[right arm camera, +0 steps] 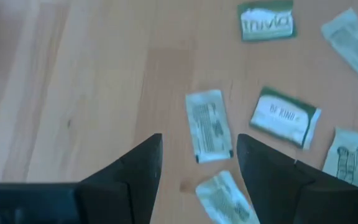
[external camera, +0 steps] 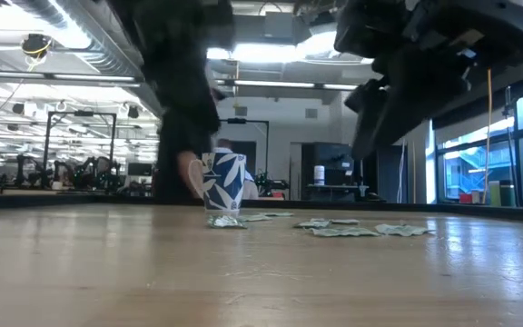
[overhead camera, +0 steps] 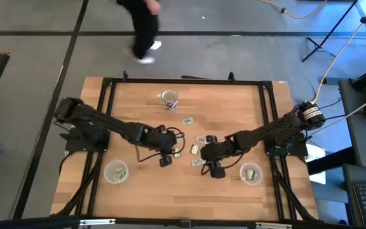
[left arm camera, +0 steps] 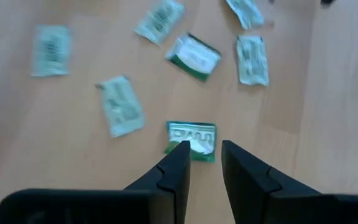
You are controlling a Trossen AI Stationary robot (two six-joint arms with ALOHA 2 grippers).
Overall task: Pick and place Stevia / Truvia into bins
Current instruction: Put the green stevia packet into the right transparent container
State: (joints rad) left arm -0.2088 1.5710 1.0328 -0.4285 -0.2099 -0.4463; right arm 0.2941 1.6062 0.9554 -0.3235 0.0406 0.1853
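Much of the low view is blocked by dark arm bodies overhead, and neither clear cup can be made out there.

The left gripper (left arm camera: 202, 158) hovers over the table, fingers narrowly parted, gripping nothing; a green packet (left arm camera: 192, 138) lies just ahead of its tips, print unreadable.

The right gripper (right arm camera: 197, 155) is about half open and empty, a white packet (right arm camera: 209, 126) between its fingers. Farther ahead lie packets reading "Truvia" (right arm camera: 266, 22) and "BE KIND" (right arm camera: 284, 116).

The patterned mug (overhead camera: 168, 97) stands beyond the scatter. The left cup (overhead camera: 116, 172) and right cup (overhead camera: 251, 173) flank the grippers.
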